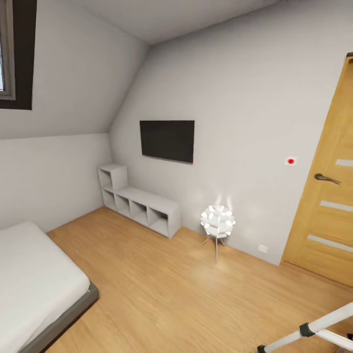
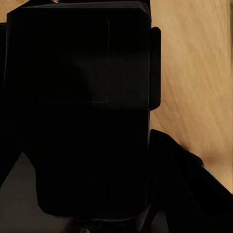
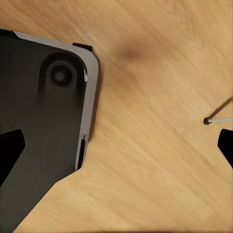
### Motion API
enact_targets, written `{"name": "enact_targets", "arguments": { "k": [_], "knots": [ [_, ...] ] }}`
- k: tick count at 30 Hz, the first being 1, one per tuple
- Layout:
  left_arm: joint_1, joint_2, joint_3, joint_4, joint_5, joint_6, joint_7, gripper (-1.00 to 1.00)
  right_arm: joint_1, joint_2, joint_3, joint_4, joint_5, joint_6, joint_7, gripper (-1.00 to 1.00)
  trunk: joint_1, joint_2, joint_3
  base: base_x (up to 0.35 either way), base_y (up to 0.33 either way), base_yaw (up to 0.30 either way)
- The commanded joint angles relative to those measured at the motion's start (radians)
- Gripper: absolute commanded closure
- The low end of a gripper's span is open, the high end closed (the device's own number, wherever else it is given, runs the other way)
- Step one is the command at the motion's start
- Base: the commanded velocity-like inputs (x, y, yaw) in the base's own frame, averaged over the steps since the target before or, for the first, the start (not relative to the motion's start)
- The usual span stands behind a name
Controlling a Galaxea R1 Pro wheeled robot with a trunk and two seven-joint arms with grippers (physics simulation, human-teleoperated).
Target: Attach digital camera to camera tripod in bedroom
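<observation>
1. Looking across the bedroom, the head view takes in a light wooden plank floor [image 1: 162, 294], pale grey-white walls and a sloped ceiling.
2. A dark flat screen [image 1: 167, 140] hangs on the far wall, above a low grey-white cubby shelf [image 1: 139, 201] that stands on the floor against that wall.
3. A small white-globed floor lamp [image 1: 217, 223] on thin legs stands between the shelf and a wooden door [image 1: 326, 196] with a metal handle.
4. A bed [image 1: 34, 289] with a white mattress and grey frame fills the lower left corner.
5. The camera tripod [image 1: 314, 331] shows at the lower right corner: a silver leg with black joints and a brace branching from it, slanting over the floor.
6. In the left wrist view, a dark boxy shape [image 2: 80, 111] sits close before the lens over the floor; I cannot tell what it is, nor how the left gripper's fingers stand.
7. The right wrist view shows a black, grey-edged robot part [image 3: 46, 111] over the floor and a thin silver leg tip [image 3: 216, 119]; the right gripper's dark fingertips sit wide apart at opposite edges, nothing between them.
</observation>
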Motion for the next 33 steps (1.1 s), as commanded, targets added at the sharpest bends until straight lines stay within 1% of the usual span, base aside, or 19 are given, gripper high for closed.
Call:
{"name": "enact_targets", "arguments": {
  "k": [1, 5, 8, 10, 11, 33],
  "knots": [
    [0.0, 0.0, -0.008, 0.001, 0.008, -0.001, -0.004, 1.0, -0.001, 0.0, -0.009, 0.003, 0.008, -0.005, 0.002, -1.0, 0.0, -0.001, 0.0, 0.0, 0.0, -0.299],
    [0.0, 0.002, -0.01, -0.001, 0.004, 0.0, -0.004, 1.0, -0.001, 0.001, -0.009, 0.003, 0.007, -0.005, 0.002, -1.0, 0.0, -0.001, 0.0, 0.0, 0.0, -0.299],
    [0.0, 0.009, -0.011, -0.003, -0.001, -0.001, -0.005, 1.0, -0.001, 0.001, -0.009, 0.003, 0.007, -0.005, 0.003, -1.0, 0.0, -0.001, 0.0, 0.0, 0.0, -0.3],
    [0.0, 0.022, -0.01, -0.005, -0.002, -0.002, -0.005, 1.0, -0.001, 0.001, -0.008, 0.003, 0.01, -0.007, 0.003, -1.0, 0.0, -0.001, 0.0, 0.0, 0.0, -0.3],
    [0.0, 0.023, -0.011, -0.005, -0.003, -0.001, -0.005, 1.0, -0.001, 0.001, -0.008, 0.003, 0.011, -0.007, 0.003, -1.0, 0.0, -0.001, 0.0, 0.0, 0.0, -0.3],
    [-0.001, 0.025, -0.011, -0.004, -0.005, -0.001, -0.005, 1.0, -0.001, -0.002, -0.008, 0.003, 0.013, 0.005, 0.024, -1.0, 0.0, -0.001, 0.0, 0.0, 0.0, -0.3]
  ]
}}
